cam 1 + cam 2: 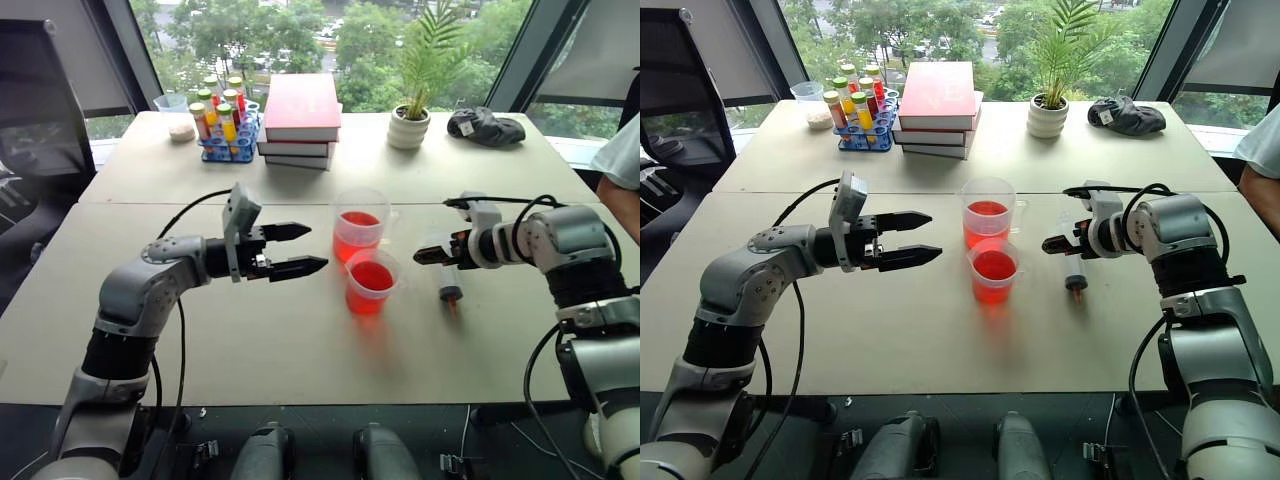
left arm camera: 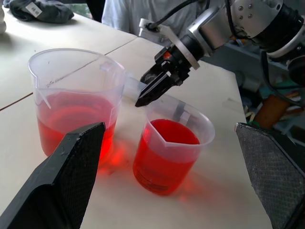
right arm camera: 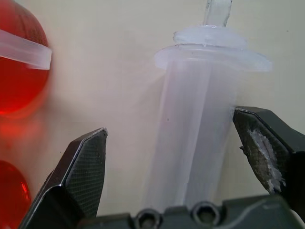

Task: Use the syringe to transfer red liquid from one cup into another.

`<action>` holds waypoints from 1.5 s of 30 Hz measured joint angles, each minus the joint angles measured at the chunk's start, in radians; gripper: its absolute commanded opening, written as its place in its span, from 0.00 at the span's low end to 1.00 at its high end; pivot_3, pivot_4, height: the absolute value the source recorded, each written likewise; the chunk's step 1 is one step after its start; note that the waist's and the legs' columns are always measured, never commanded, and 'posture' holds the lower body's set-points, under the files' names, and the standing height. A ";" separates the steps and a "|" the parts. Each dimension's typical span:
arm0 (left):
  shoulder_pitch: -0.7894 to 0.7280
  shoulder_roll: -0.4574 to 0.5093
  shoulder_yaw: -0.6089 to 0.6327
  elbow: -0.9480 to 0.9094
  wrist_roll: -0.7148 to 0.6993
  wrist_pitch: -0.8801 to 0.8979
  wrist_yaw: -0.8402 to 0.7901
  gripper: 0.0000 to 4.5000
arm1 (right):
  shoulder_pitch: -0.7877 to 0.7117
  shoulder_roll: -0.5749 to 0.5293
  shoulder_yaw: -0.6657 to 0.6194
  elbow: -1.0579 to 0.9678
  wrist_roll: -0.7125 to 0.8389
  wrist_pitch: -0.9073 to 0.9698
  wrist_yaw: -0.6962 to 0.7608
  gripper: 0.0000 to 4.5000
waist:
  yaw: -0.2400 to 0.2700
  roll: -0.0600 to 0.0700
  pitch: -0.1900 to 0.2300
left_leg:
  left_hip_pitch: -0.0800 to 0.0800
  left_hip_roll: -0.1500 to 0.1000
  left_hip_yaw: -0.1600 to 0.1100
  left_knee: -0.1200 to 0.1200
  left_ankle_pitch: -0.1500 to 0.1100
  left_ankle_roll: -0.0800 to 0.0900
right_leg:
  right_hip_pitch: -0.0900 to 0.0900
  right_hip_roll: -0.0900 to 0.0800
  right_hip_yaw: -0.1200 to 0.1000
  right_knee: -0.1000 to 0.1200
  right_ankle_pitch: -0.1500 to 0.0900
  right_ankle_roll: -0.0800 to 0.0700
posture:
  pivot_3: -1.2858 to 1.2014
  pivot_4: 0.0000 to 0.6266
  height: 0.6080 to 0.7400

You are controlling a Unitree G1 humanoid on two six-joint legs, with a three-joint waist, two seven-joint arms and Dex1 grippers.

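Counting two cups point(image 1: 360, 228), one syringe point(image 1: 451, 290)

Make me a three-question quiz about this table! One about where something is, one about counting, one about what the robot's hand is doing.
1. Where does the syringe lie?
A. on the table right of the cups
B. inside the taller cup
C. on the books

2. How many cups hold red liquid?
A. one
B. two
C. three

3. How is the right tool?
A. shut on a cup
B. open around the syringe barrel
C. shut on the plant

Answers:
1 A: it lies flat on the table, beside the shorter cup.
2 B: the taller cup and the shorter one are both red inside.
3 B: in the right wrist view its fingers stand apart on either side of the barrel.
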 measured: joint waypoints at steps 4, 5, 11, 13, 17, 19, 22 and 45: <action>0.027 -0.003 0.000 -0.005 0.000 -0.003 0.011 1.00 | -0.056 0.027 0.051 0.117 -0.107 -0.091 0.055 0.70 | 0.000 0.000 0.000 | 0.000 0.000 0.000 0.000 0.000 0.000 | 0.000 0.000 -0.001 0.000 0.000 0.000 | 0.52 0.24 1.00; 0.028 -0.002 0.001 -0.006 0.000 -0.003 0.017 1.00 | -0.064 0.028 0.064 0.135 -0.129 -0.107 0.074 0.58 | 0.000 0.000 0.000 | 0.000 0.000 0.000 0.000 0.000 0.000 | 0.000 0.000 -0.001 0.000 0.000 0.000 | 0.52 0.24 1.00; 0.028 0.003 0.010 -0.021 0.000 -0.013 0.028 1.00 | -0.074 0.030 0.106 0.154 -0.223 -0.171 0.187 0.33 | -0.003 0.000 0.000 | 0.001 0.000 0.000 0.000 0.000 0.000 | 0.000 0.000 -0.001 0.001 0.000 0.000 | 0.52 0.24 1.00; 0.027 0.010 0.010 -0.020 0.000 -0.013 0.026 1.00 | -0.072 0.027 0.101 0.148 -0.235 -0.168 0.200 0.33 | -0.002 0.000 0.000 | 0.001 0.000 0.000 0.000 0.000 0.000 | 0.000 0.000 -0.001 0.001 0.000 0.000 | 0.52 0.24 1.00; 0.009 0.033 0.024 0.001 0.001 -0.014 0.019 1.00 | -0.043 -0.001 0.032 0.052 -0.242 -0.147 0.183 0.33 | 0.002 0.001 0.000 | -0.001 0.000 0.000 0.000 0.000 0.000 | -0.002 -0.001 0.000 0.001 0.000 0.000 | 0.52 0.24 1.00; -0.011 0.046 0.032 0.021 0.001 -0.016 0.012 1.00 | -0.016 -0.024 -0.068 -0.065 -0.222 -0.150 0.162 0.33 | 0.003 0.001 0.000 | -0.001 0.000 -0.001 0.000 0.000 0.000 | -0.003 -0.001 0.000 0.001 0.000 0.000 | 0.52 0.24 1.00; -0.063 0.055 0.039 0.063 0.000 -0.015 -0.006 1.00 | 0.013 0.004 -0.262 -0.267 -0.144 -0.267 0.145 0.33 | 0.000 0.001 0.000 | -0.002 0.000 -0.001 -0.001 0.000 -0.001 | -0.003 -0.001 -0.001 0.001 0.000 0.001 | 0.52 0.24 1.00; -0.354 0.029 -0.016 0.325 0.099 -0.070 -0.160 1.00 | 0.175 0.566 -0.428 -0.075 -0.020 -1.197 0.181 0.33 | -0.002 0.001 0.001 | -0.001 -0.001 0.000 0.001 0.001 -0.001 | -0.003 0.003 -0.002 0.007 0.001 0.002 | 0.52 0.24 1.00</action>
